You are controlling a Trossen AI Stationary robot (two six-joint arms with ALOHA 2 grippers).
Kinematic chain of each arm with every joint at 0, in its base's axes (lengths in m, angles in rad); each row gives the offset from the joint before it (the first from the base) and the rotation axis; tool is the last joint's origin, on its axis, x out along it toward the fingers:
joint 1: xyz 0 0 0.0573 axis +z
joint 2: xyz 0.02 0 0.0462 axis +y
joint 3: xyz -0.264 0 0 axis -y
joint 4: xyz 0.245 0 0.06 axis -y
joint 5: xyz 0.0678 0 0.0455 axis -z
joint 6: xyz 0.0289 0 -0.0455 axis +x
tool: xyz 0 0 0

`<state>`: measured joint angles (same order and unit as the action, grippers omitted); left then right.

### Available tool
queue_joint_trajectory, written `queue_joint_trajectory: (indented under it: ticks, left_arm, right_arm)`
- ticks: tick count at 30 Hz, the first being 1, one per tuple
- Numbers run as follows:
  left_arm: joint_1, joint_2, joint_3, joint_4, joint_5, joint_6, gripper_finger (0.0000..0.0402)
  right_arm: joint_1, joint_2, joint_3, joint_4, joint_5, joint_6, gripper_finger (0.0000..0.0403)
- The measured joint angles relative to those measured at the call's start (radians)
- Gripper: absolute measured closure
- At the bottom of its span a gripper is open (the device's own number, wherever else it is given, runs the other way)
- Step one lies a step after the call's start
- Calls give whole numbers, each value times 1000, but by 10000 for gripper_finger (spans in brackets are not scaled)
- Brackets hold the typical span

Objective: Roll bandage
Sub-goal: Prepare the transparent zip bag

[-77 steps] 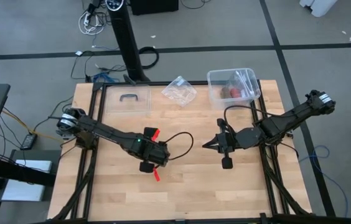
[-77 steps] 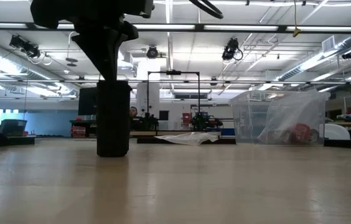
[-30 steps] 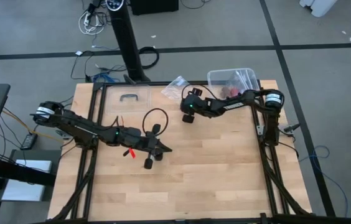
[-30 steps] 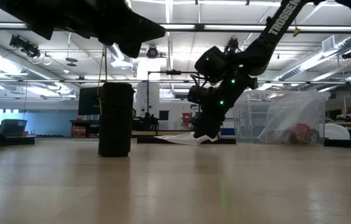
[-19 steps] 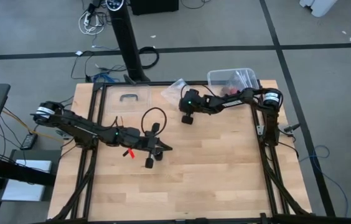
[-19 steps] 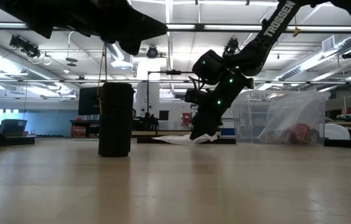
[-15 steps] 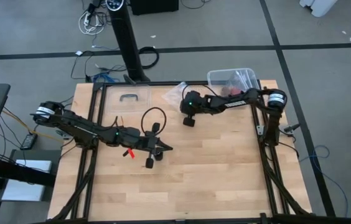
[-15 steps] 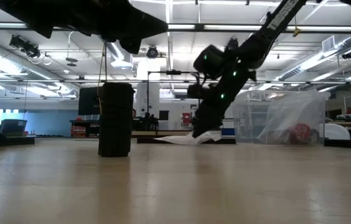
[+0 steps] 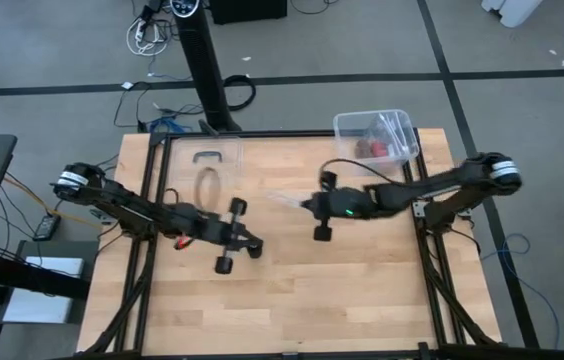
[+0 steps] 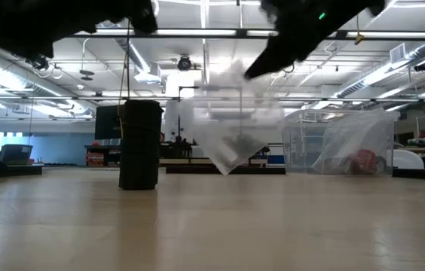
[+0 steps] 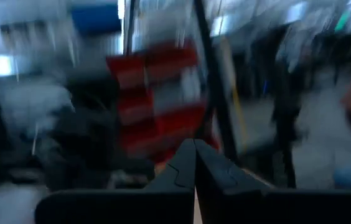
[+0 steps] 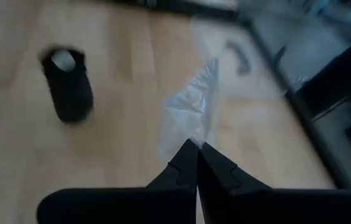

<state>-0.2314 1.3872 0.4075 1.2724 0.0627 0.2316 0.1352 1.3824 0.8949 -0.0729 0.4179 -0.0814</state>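
The bandage is a black roll with a pale core, standing on end on the wooden table (image 10: 139, 143) (image 12: 68, 84); in the high view my left arm covers most of it. My left gripper (image 9: 256, 245) (image 11: 194, 152) is shut and holds nothing; it is tipped up above the roll. My right gripper (image 9: 305, 206) (image 12: 195, 149) is over the middle of the table, shut on the clear plastic wrapper (image 10: 231, 139) (image 9: 282, 200). My right gripper pinches an edge of the clear wrapper (image 12: 192, 132) between its two fingertips. The fingers slant down and come from the table's right side. The wrapper hangs crumpled from the fingertips, its lowest point (image 10: 227, 170) clear of the table.
A clear plastic box (image 9: 374, 135) with red things inside stands at the far right corner. A clear lid with a handle (image 9: 207, 165) lies at the far left. Bare wood lies along the near half of the table (image 9: 342, 300).
My right gripper has taken hold of the wrapper at the far edge, then swung up and toward the near side to the middle of the table, lifting the wrapper clear. My left gripper has tipped its fingers upward and risen over about the same spot. The roll has kept still.
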Motion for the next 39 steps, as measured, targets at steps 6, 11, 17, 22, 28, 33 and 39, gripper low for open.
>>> queue_joint_trajectory:
  ticks: [6, 11, 17, 22, 28, 33, 39]
  left_arm:
    - [-1, -7, -140, 244, 119, 52, 396]
    - [0, -16, -86, 222, 135, 47, 394]
    - [0, -17, -15, 160, 110, 28, 366]
    - [2, -21, 23, 160, -77, 83, 324]
    - [42, -20, 85, 153, -143, 81, 269]
    - [84, -19, 113, 158, -59, 49, 253]
    - [132, 29, 166, 239, -3, -38, 253]
  right_arm:
    - [177, -154, -39, 156, 136, -38, 402]
    - [255, -224, -37, 341, 155, -194, 402]
    - [289, -258, -11, 517, 170, -373, 403]
    - [320, -265, 18, 598, 165, -478, 403]
    - [368, -257, 62, 614, 126, -531, 403]
    - [408, -257, 83, 662, 85, -594, 403]
    - [443, -257, 86, 723, 47, -661, 403]
